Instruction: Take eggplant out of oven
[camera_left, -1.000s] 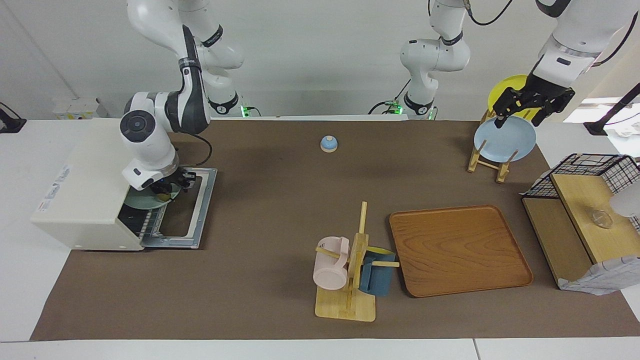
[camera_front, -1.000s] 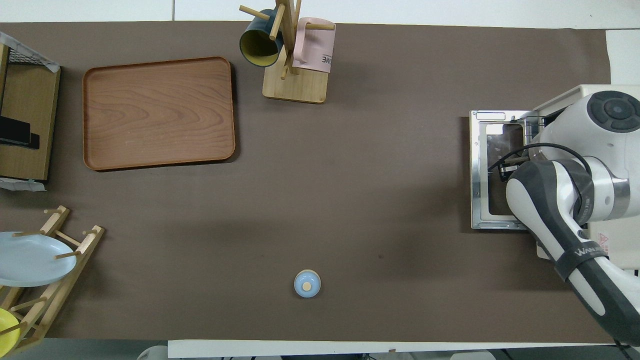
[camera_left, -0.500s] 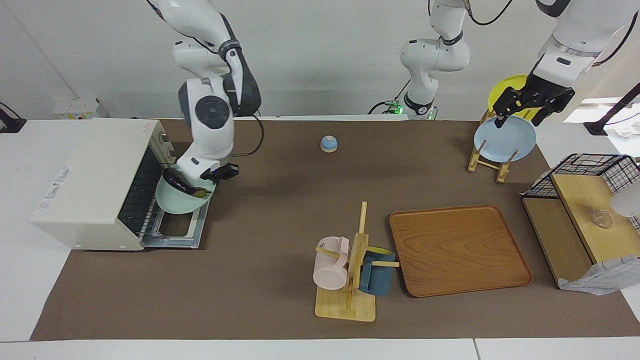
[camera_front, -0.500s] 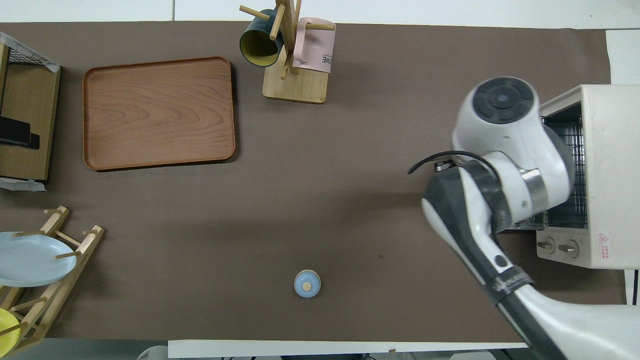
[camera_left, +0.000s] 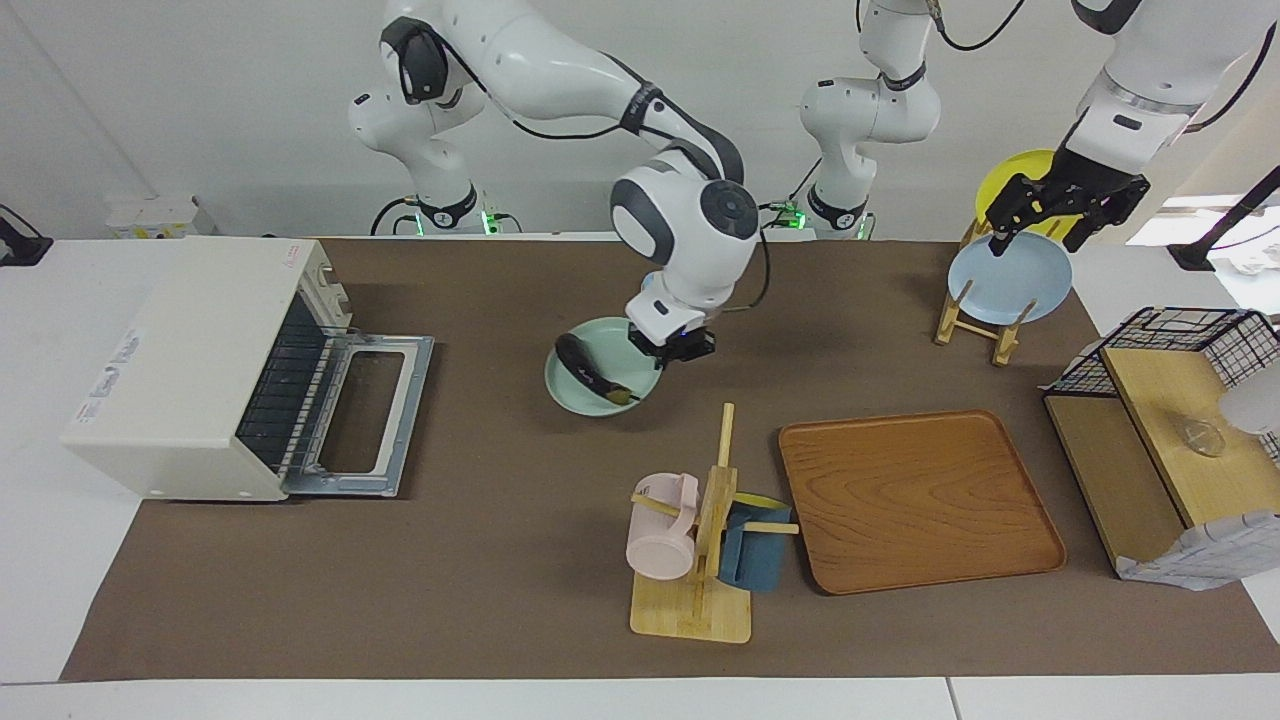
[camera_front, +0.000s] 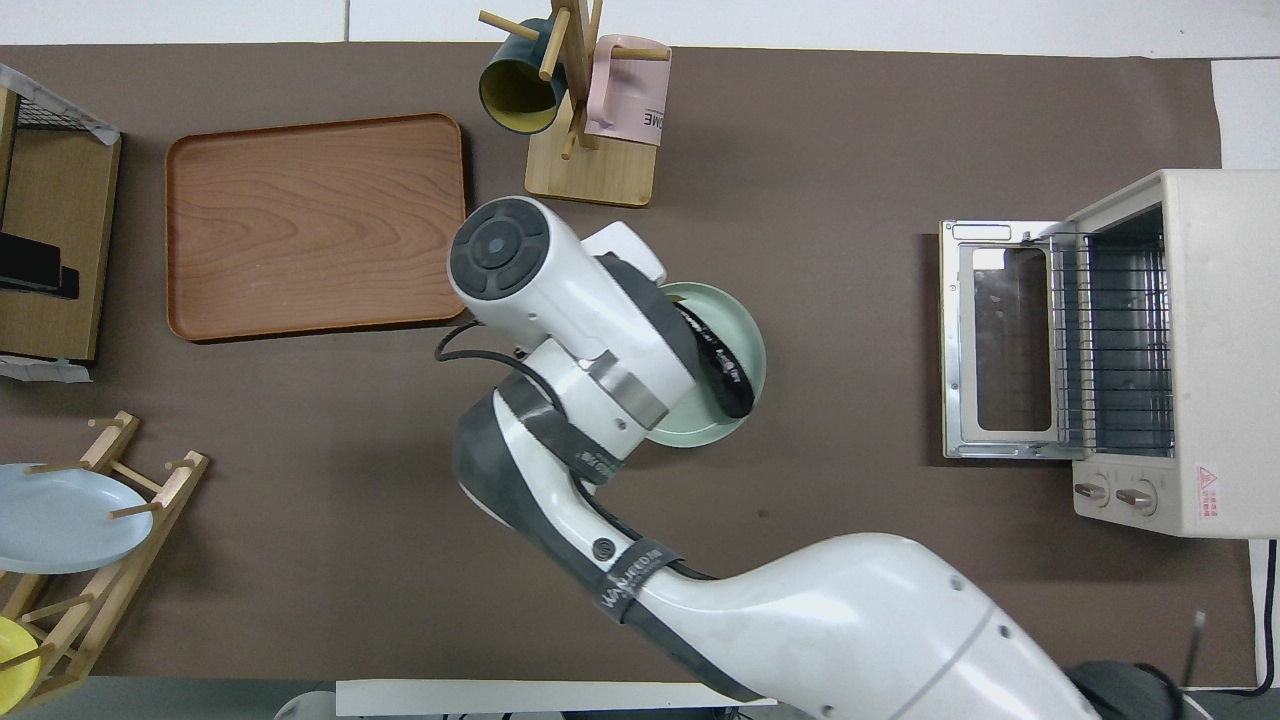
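The dark purple eggplant (camera_left: 592, 368) lies on a pale green plate (camera_left: 585, 392) over the middle of the brown mat, outside the oven. My right gripper (camera_left: 672, 346) is shut on the plate's rim and holds it low above the mat. In the overhead view the right arm covers part of the plate (camera_front: 748, 335); the eggplant (camera_front: 722, 365) shows beside it. The off-white oven (camera_left: 190, 360) stands at the right arm's end of the table, its door (camera_left: 368, 415) folded down flat, its wire rack (camera_front: 1115, 340) bare. My left gripper (camera_left: 1040, 232) waits open over the plate rack.
A wooden mug tree (camera_left: 700, 540) with a pink and a blue mug and a wooden tray (camera_left: 915, 500) lie farther from the robots than the plate. A small blue bell (camera_front: 613, 567) sits nearer. A rack (camera_left: 985, 320) holds a blue and a yellow plate. A wire-basket shelf (camera_left: 1170, 430) stands at the left arm's end.
My right arm drew the plate with the eggplant out of the oven and swung it to the middle of the table. The oven door stays open. The left arm has not moved.
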